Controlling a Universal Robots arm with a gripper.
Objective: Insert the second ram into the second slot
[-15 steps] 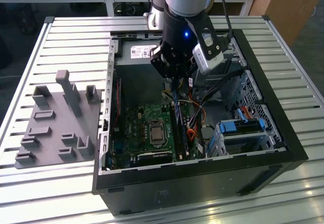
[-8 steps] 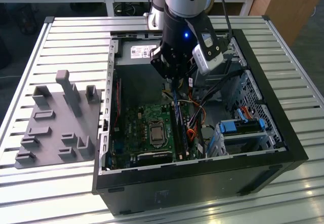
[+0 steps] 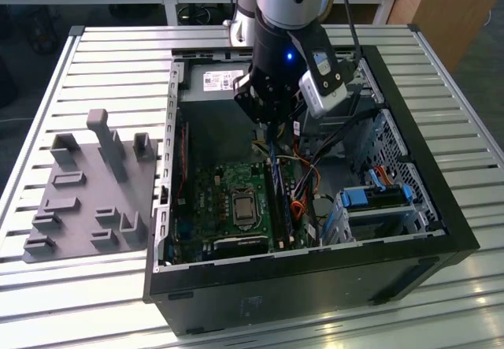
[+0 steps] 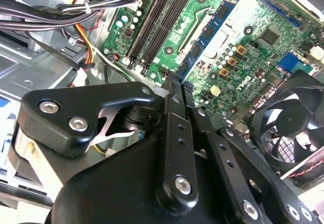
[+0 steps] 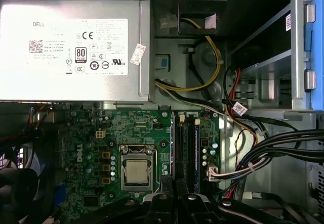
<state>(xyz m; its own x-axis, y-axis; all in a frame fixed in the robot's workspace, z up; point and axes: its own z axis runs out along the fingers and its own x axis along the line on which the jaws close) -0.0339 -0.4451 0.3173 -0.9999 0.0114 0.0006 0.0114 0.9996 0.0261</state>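
Ram [image 4: 210, 32] — thin blue board, dark chips — clamped in fingers [image 4: 171, 107], above black slots [image 4: 161, 16]

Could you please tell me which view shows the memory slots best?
The first wrist view: it faces the memory slots squarely and shows almost their whole length. The second wrist view shows them slanted and cut off; the exterior view shows them far off.
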